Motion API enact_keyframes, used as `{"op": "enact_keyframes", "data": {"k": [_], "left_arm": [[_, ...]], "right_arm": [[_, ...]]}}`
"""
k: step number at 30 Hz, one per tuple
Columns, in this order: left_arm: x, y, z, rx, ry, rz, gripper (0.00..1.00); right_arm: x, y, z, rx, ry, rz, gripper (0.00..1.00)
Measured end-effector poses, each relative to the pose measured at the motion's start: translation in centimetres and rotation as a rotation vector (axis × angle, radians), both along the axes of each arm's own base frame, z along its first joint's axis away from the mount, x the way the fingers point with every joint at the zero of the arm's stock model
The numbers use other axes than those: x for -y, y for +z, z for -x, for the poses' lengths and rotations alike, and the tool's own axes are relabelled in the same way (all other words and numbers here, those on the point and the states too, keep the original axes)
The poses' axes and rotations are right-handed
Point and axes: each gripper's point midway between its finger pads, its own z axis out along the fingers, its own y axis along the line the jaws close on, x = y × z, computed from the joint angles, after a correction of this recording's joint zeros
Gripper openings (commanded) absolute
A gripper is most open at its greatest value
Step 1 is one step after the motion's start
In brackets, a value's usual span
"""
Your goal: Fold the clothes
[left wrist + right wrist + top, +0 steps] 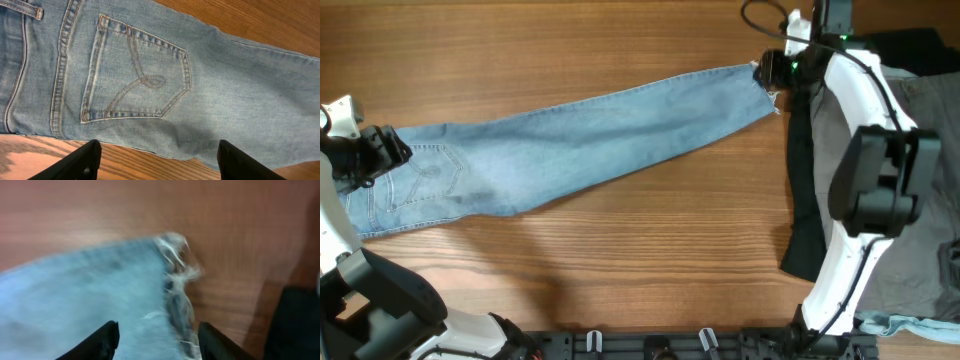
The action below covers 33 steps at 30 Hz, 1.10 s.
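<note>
Light-blue jeans (580, 130) lie stretched flat across the wooden table, waist at the left and one frayed hem (765, 82) at the upper right. My left gripper (392, 152) hovers open over the waist end. In its wrist view a stitched back pocket (135, 75) fills the middle, and the black fingers (75, 162) stand wide apart above the denim's edge and bare wood. My right gripper (157, 340) is open over the frayed hem (177, 280), nothing pinched; that view is blurred. Grey-khaki trousers (925, 180) and a black garment (805, 190) lie at the right.
The right arm (865, 180) stretches over the pile of garments at the right. A strip of light-blue cloth (910, 325) shows at the bottom right corner. Bare wooden tabletop (650, 250) spreads in front of the jeans.
</note>
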Motion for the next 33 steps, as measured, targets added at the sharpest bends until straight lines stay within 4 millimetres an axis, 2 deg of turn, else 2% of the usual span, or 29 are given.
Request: {"op": "enact_keyframes", "data": {"k": [2, 4, 6, 7, 15, 17, 19, 23, 24, 26, 27, 29, 30, 33], "left_arm": [[0.0, 0.0, 0.0, 0.0, 0.0, 0.0, 0.75], [0.0, 0.0, 0.0, 0.0, 0.0, 0.0, 0.75], [0.0, 0.0, 0.0, 0.0, 0.0, 0.0, 0.75], [0.0, 0.0, 0.0, 0.0, 0.0, 0.0, 0.75], [0.0, 0.0, 0.0, 0.0, 0.0, 0.0, 0.75], [0.0, 0.0, 0.0, 0.0, 0.0, 0.0, 0.75], [0.0, 0.0, 0.0, 0.0, 0.0, 0.0, 0.75], [0.0, 0.0, 0.0, 0.0, 0.0, 0.0, 0.75], [0.0, 0.0, 0.0, 0.0, 0.0, 0.0, 0.75], [0.0, 0.0, 0.0, 0.0, 0.0, 0.0, 0.76], [0.0, 0.0, 0.0, 0.0, 0.0, 0.0, 0.76], [0.0, 0.0, 0.0, 0.0, 0.001, 0.0, 0.77], [0.0, 0.0, 0.0, 0.0, 0.003, 0.001, 0.79], [0.0, 0.0, 0.1, -0.003, 0.007, 0.004, 0.81]], "right_arm": [[0.4, -1.5, 0.4, -0.036, -0.007, -0.004, 0.42], [0.6, -2.0, 0.6, -0.05, -0.011, -0.006, 0.34], [0.3, -1.9, 0.6, -0.048, -0.004, -0.025, 0.11], [0.0, -1.8, 0.6, -0.046, 0.005, -0.041, 0.06], [-3.1, 0.5, -0.8, 0.052, 0.098, -0.219, 0.04], [-3.3, 2.1, -1.7, 0.111, 0.117, -0.25, 0.04], [-3.2, 4.8, -2.7, 0.194, 0.135, -0.27, 0.04], [-2.2, 11.2, -3.9, 0.367, 0.162, -0.287, 0.04], [-1.8, 12.1, -3.9, 0.387, 0.159, -0.286, 0.04], [-1.0, 12.4, -3.6, 0.379, 0.143, -0.282, 0.05], [-0.7, 12.0, -3.3, 0.354, 0.13, -0.279, 0.13], [-0.2, 10.6, -2.5, 0.293, 0.106, -0.266, 0.55], [0.0, 9.8, -2.3, 0.271, 0.091, -0.255, 0.62], [0.8, 7.2, -1.8, 0.217, 0.06, -0.207, 0.65]]}}
